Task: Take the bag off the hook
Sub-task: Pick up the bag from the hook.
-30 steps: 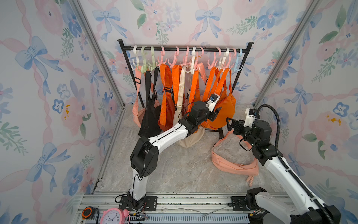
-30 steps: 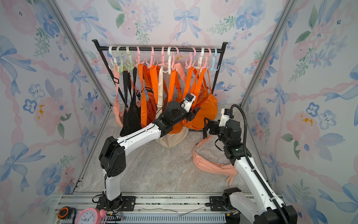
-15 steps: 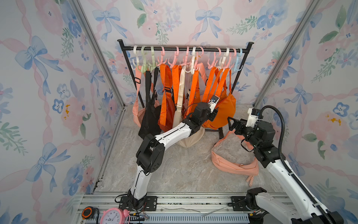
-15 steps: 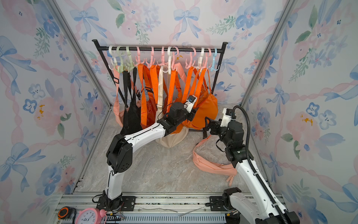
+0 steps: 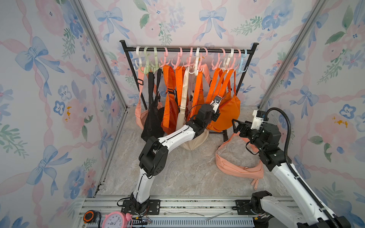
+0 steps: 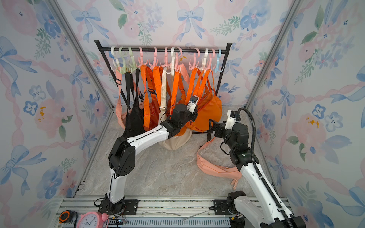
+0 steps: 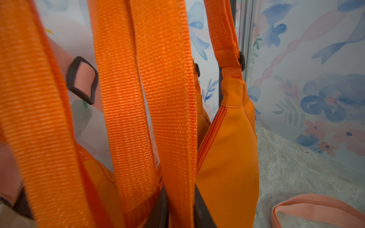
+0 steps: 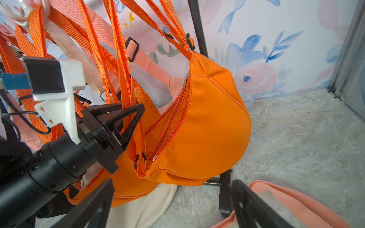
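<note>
The left gripper (image 8: 130, 122) is clamped on one orange strap (image 7: 173, 118), which climbs from its jaws toward the twelve hooks (image 5: 230, 59) on the single rail (image 5: 187, 51). Two bags hang by it: the orange bag (image 8: 201, 128) just past its tips, a second orange bag (image 8: 126, 183) just below. The right gripper (image 5: 236, 125), jaws spread wide and empty, hovers beside them; one peach bag (image 5: 237, 170) lies beneath it.

We see the left gripper (image 8: 134, 118) clamping an orange strap (image 8: 120, 59) by the orange bag (image 8: 207, 128); our right gripper (image 8: 173, 183) stands wide.
</note>
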Controlling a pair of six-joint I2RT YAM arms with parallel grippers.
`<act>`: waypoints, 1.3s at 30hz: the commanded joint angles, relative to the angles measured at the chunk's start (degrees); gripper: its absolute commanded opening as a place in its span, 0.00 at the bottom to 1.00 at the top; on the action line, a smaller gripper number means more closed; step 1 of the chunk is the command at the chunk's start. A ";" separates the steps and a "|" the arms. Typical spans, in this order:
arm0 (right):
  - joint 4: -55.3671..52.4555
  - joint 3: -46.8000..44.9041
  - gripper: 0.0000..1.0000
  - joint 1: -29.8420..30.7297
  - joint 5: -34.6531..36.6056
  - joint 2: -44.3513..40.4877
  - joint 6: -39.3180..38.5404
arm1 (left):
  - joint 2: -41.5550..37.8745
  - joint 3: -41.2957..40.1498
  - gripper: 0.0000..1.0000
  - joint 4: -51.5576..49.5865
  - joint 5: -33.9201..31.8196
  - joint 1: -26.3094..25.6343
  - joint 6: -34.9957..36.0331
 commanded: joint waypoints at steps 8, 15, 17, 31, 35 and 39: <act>-0.27 4.42 0.93 0.34 0.80 2.65 -2.41 | -3.48 -1.52 0.00 1.39 1.95 -0.29 -0.94; 0.16 10.70 0.88 -1.18 -0.43 7.56 -5.21 | -9.67 -5.09 0.00 1.42 5.22 -0.38 -2.78; 0.70 12.75 0.83 -2.08 -1.40 9.29 -5.39 | -11.20 -5.96 0.00 1.29 6.93 -0.38 -3.41; 3.52 26.85 0.48 -7.11 -10.96 21.04 -6.34 | -16.54 -10.24 0.00 -0.25 9.83 -0.03 -5.38; 1.95 33.13 0.42 -7.13 -15.57 25.96 -7.20 | -18.06 -11.42 0.00 -0.22 9.75 0.23 -5.61; -0.26 39.01 0.38 -6.87 -16.76 29.82 -8.58 | -19.29 -12.19 0.00 -0.24 10.20 0.74 -6.26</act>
